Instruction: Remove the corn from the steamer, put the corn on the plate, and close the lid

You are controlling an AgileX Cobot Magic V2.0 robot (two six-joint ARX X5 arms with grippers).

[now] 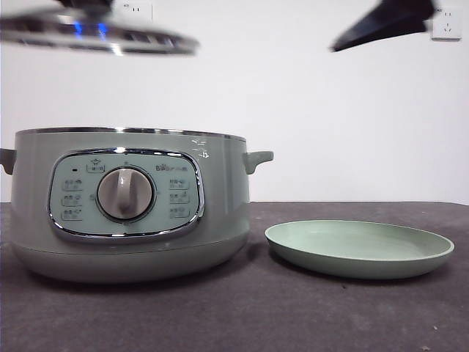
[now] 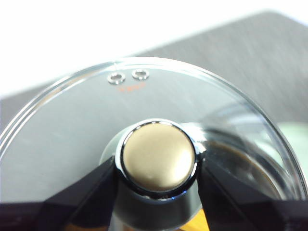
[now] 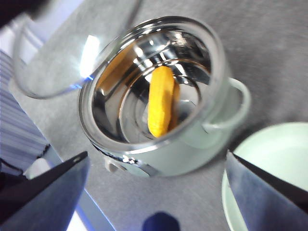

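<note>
1. Left gripper (image 2: 156, 168) holds the lid (image 2: 72, 139) aloft, jaws pinched on either side of its knob (image 2: 158, 157); in the left wrist view the knob looks dull gold w/ a chrome collar, glass dome spreading round it.
2. Front view: lid (image 1: 99, 33) hangs blurred at top left, well above the steamer (image 1: 124, 205), chrome rim catching blue glints. Steamer stands open on the dark table (image 1: 242, 315), dial (image 1: 126, 193) facing the camera.
3. Corn (image 3: 161, 101) lies inside the steamer (image 3: 159, 91) on the shiny metal floor, near the middle, long axis running across the pot; seen whole only from the right wrist cam.
4. Right gripper (image 3: 154, 192) hovers high over the steamer & the plate (image 3: 269, 159), jaws spread wide, nothing between them. In the front view it shows only as a dark tip (image 1: 385, 22) at top right.
5. Plate (image 1: 359, 249) sits bare on the table just beside the steamer, on its right-handle side, a narrow gap between them.
6. Lid edge (image 3: 72, 53) appears in the right wrist view too, tilted, overlapping the steamer's rim on one side.
</note>
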